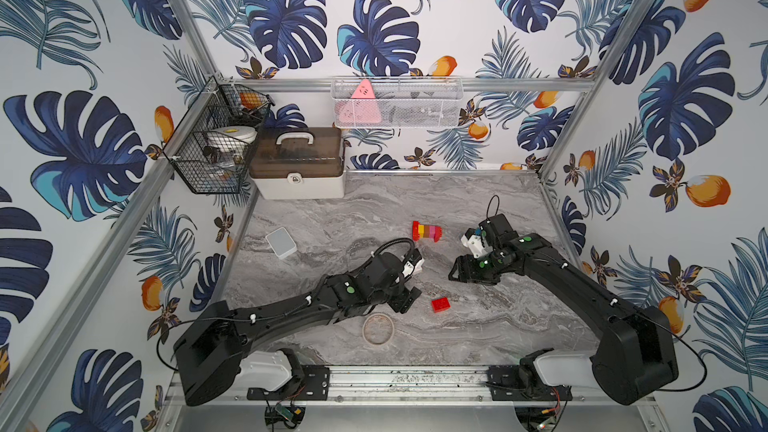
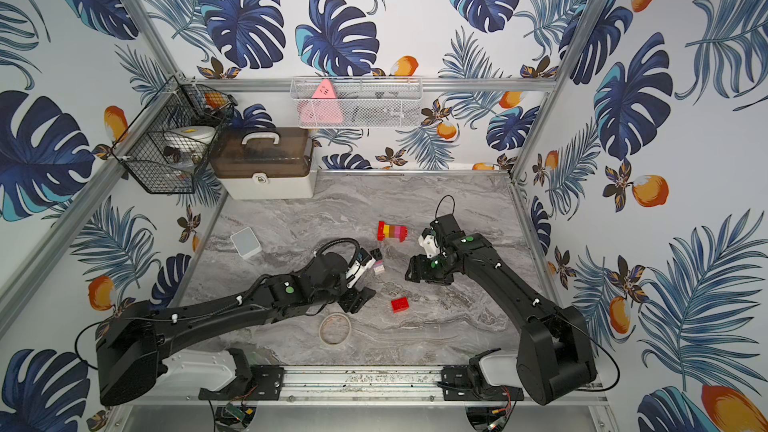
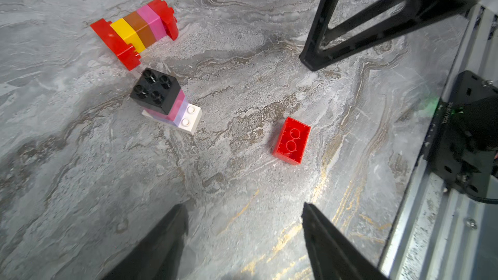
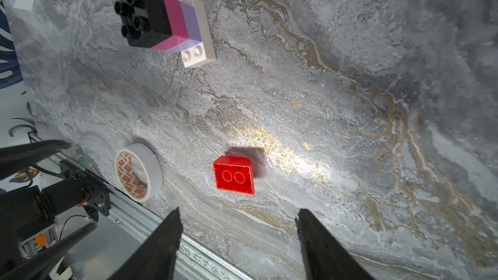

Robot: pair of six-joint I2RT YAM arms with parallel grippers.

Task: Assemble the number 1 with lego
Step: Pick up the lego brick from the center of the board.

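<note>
Red lego brick, lower centre of frame, is looking light, rigid, slick; pinch its long sides. Left gripper and right gripper are gaping.

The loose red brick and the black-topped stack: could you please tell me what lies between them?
Nothing; in the left wrist view, the tabletop between the red brick and the black-topped stack is bare.

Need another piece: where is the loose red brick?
In both top views the loose red brick lies alone on the table, just right of the left gripper.
</note>
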